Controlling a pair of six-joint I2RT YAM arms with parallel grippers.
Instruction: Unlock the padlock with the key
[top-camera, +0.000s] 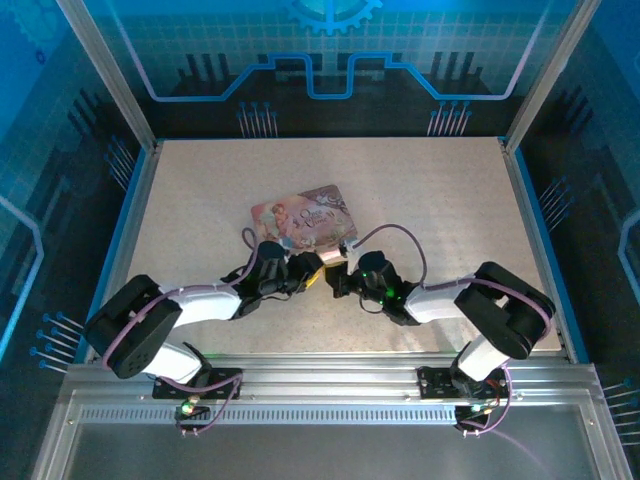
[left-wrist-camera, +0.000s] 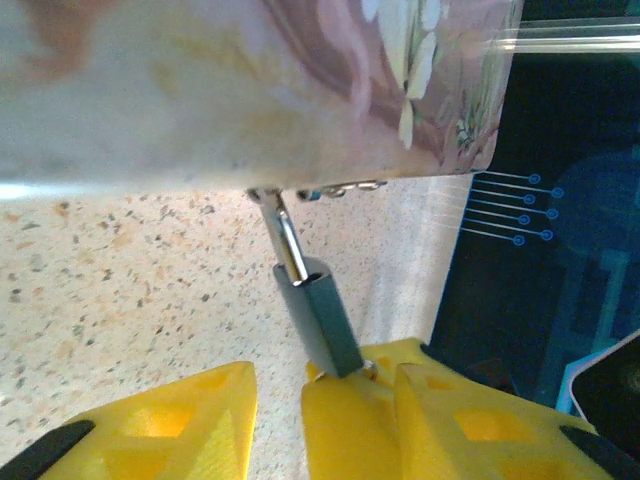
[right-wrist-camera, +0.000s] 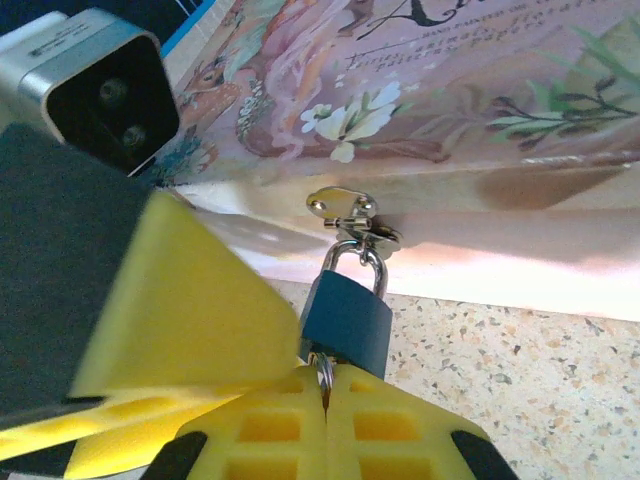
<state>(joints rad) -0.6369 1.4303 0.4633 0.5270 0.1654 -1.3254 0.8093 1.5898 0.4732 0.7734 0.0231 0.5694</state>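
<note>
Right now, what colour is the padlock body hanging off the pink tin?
Dark blue, that small metal-shackled padlock; best in right wrist view.

Enclosure and desk surface, logged under blue light.

Noted a speckled beige desk (top-camera: 420, 200), matte and evenly lit, bordered down left and right by a thin blue strip (top-camera: 127, 232). Framed at the far corners by slanting aluminium posts (top-camera: 105, 70). Backed by a translucent blue wall panel (top-camera: 200, 50) printed with a fine grid, a bright stepped circuit line and part of a gear emblem (top-camera: 335, 12) at top centre. Flanked by dark side panels (top-camera: 45, 200) carrying light-blue traces and clusters of pin-headed lines. Closed at the near edge by a slotted aluminium rail (top-camera: 330, 412) above a grey plate (top-camera: 330, 452). Same speckle recorded close up from both wrist views, with dark blue-traced panel beyond the desk edge.
</note>
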